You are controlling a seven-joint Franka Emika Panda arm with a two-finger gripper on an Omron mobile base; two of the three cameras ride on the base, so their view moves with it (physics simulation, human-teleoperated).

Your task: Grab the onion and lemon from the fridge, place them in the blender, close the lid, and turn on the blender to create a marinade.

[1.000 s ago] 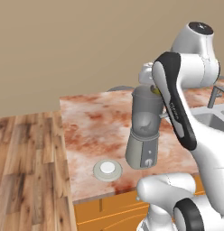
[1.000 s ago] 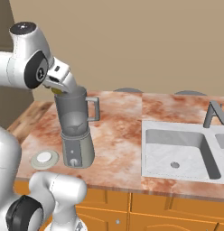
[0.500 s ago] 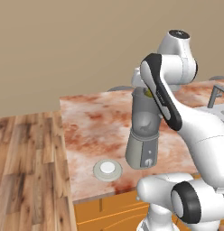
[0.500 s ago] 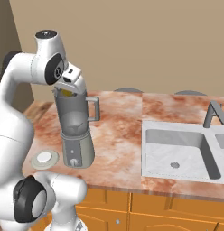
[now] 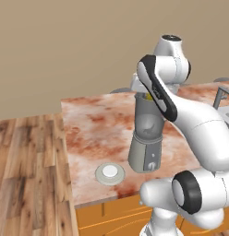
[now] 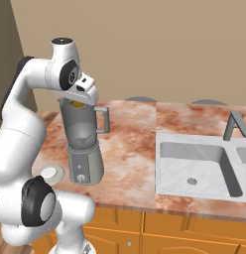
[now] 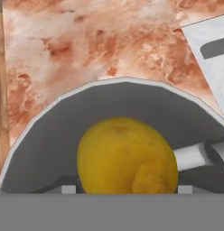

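Gripper [image 6: 78, 102] is held over the open mouth of the blender [image 6: 84, 149], swung round and lowered a little since a second ago. Jaws are clamped on the lemon [image 7: 127, 155], whose long axis cannot be told. Beside the blender base, the lid [image 5: 110, 173] is seen flat on the counter [image 5: 93, 126].

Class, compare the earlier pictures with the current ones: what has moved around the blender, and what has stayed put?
The arm swung in, bringing the gripper and the lemon it holds over the blender jar's open mouth. The blender and the lid on the counter have not moved.
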